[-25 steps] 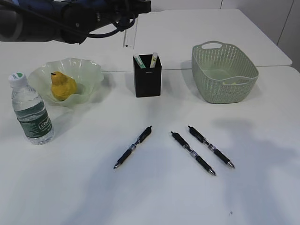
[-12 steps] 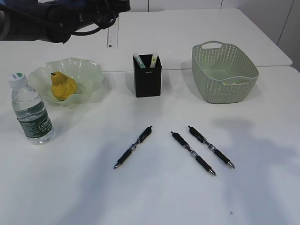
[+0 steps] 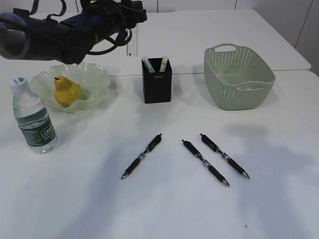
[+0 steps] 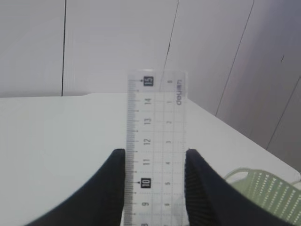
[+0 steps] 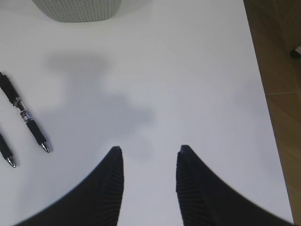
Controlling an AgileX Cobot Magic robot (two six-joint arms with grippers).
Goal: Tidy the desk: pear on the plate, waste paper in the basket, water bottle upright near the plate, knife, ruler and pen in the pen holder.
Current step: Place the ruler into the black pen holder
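My left gripper (image 3: 131,26) is shut on a clear ruler (image 3: 132,45), which hangs in the air behind and left of the black pen holder (image 3: 157,82). In the left wrist view the ruler (image 4: 156,117) stands between both fingers of the left gripper (image 4: 155,153). Two pale green-and-white items stick out of the holder. Three black pens (image 3: 142,156) (image 3: 205,163) (image 3: 224,156) lie on the table. The yellow pear (image 3: 66,91) sits on the green plate (image 3: 97,74). The water bottle (image 3: 34,119) stands upright in front of the plate. My right gripper (image 5: 148,149) is open over bare table.
The green basket (image 3: 239,79) stands at the back right, with something pale yellow inside it. In the right wrist view, two pens (image 5: 26,120) (image 5: 5,153) lie at the left and the table's edge (image 5: 261,94) runs down the right.
The left arm swung the ruler to the left, then back right and slightly lower, behind the pen holder. Nothing on the table has moved.
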